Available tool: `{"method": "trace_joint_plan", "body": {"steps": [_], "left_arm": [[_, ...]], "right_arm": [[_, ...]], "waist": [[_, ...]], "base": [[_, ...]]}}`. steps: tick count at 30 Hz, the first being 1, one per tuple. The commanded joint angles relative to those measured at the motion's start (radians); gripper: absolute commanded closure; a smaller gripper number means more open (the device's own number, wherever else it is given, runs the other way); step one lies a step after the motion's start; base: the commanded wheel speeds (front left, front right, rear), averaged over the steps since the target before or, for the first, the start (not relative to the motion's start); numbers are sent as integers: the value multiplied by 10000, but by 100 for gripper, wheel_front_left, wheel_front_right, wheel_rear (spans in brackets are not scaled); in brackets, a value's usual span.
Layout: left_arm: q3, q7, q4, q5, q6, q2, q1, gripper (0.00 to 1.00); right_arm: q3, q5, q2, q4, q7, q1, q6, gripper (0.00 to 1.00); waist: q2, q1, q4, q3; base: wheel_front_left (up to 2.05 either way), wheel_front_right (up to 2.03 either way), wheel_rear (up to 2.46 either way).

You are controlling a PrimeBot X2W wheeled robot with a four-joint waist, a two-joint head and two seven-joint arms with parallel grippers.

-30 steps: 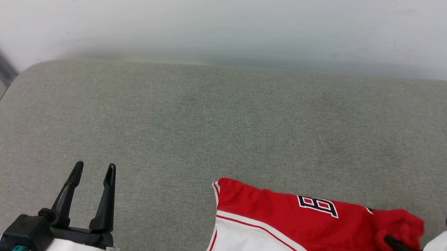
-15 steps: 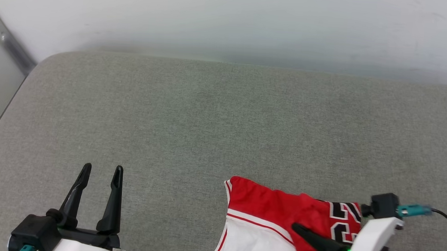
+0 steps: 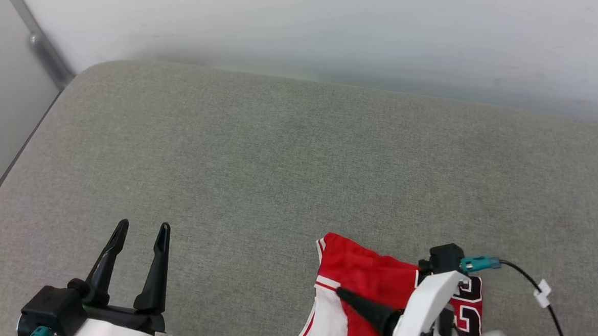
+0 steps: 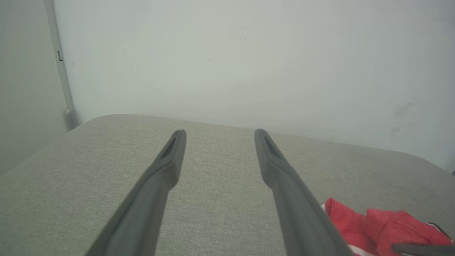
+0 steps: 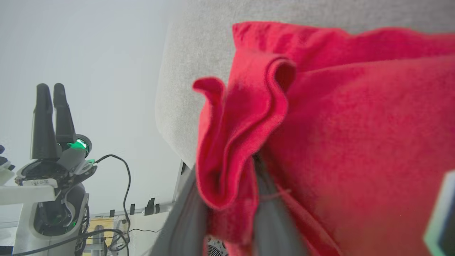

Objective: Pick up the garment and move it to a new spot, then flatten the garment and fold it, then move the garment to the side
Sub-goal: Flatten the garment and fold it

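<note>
Around the right gripper (image 3: 356, 301) in the head view, the garment (image 3: 370, 269) lies mostly flat and partly folded on the grey cushion (image 3: 279, 162). Red cloth sits on both sides of the one dark finger that shows, and a white sleeve is just beside it. The left gripper (image 3: 143, 226) stands well apart from the cloth, jaws spread with nothing between them.

In the left wrist view, bare cushion lies between and beyond the spread fingers. A red ruffle of the garment (image 4: 387, 220) sits outside one finger, apart from it.

In the right wrist view, a doubled fold of the garment (image 5: 241, 117) rises from between the two fingers, which stand close together and pinch it. The rest spreads to one side of the jaws.

The cloth looks light, soft and limp. It will likely sag and bunch from any single hold, and thin jersey may slip out of a shallow pinch. For flattening, the better holds are probably two well-separated points along a hem or at the shoulders, one per gripper, with the edge taken deep between the fingers.
</note>
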Motion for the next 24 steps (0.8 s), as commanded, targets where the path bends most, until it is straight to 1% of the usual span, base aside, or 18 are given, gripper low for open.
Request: {"method": "trace_joint_plan", "body": {"steps": [1, 5, 8, 9, 12, 14, 17, 20, 21, 23, 24], "left_arm": [[13, -23, 20, -30, -15, 34, -63, 0], [30, -23, 43, 7, -15, 17, 10, 0], [59, -24, -73, 88, -15, 15, 0, 0], [116, -24, -98, 93, -15, -17, 9, 0], [171, -24, -130, 117, -15, -37, 25, 0], [188, -25, -146, 110, -15, -54, 22, 0], [194, -24, -144, 77, -15, -71, 12, 0], [164, -24, -128, 67, -15, -84, -56, 0], [164, -24, -128, 67, -15, -84, -56, 0], [108, -24, -113, 58, -15, -96, -114, 0], [115, -24, -101, 64, -15, -101, -124, 0]], "right_arm": [[326, 314, 32, 171, -273, -211, 0, 0], [1103, 742, 34, 128, -527, -357, 0, 0], [1327, 1051, 28, 83, -554, -497, 0, 0], [1282, 1020, 27, 133, -590, -589, 0, 0], [973, 349, 33, 218, -719, -928, 0, 0], [698, -326, 35, 82, -730, -1125, 0, 0], [129, -2032, -86, -394, -864, -1396, 0, 0], [-153, -4017, -818, -1096, -1373, -1500, 0, 0], [-153, -4017, -818, -1096, -1373, -1500, 0, 0], [-360, -5132, -1356, -1476, -2082, -1504, -2, 0], [-584, -5481, -1499, -1496, -2416, -1406, -2, 0]], "waist": [[0, 0, 26, -19], [0, 0, -33, -83], [0, 0, -175, -144], [0, 0, -239, -161], [0, 0, -416, -200], [0, 0, -546, -208], [0, 0, -745, -179], [0, 0, -918, -137], [0, 0, -918, -137], [0, 0, -1014, -122], [0, 0, -1067, -117]], "base": [[0, 0, 0], [0, 0, 0], [0, 0, 0], [0, 0, 0], [0, 0, 0], [0, 0, 0], [0, 0, 0], [0, 0, 0], [0, 0, 0], [0, 0, 0], [0, 0, 0]]}}
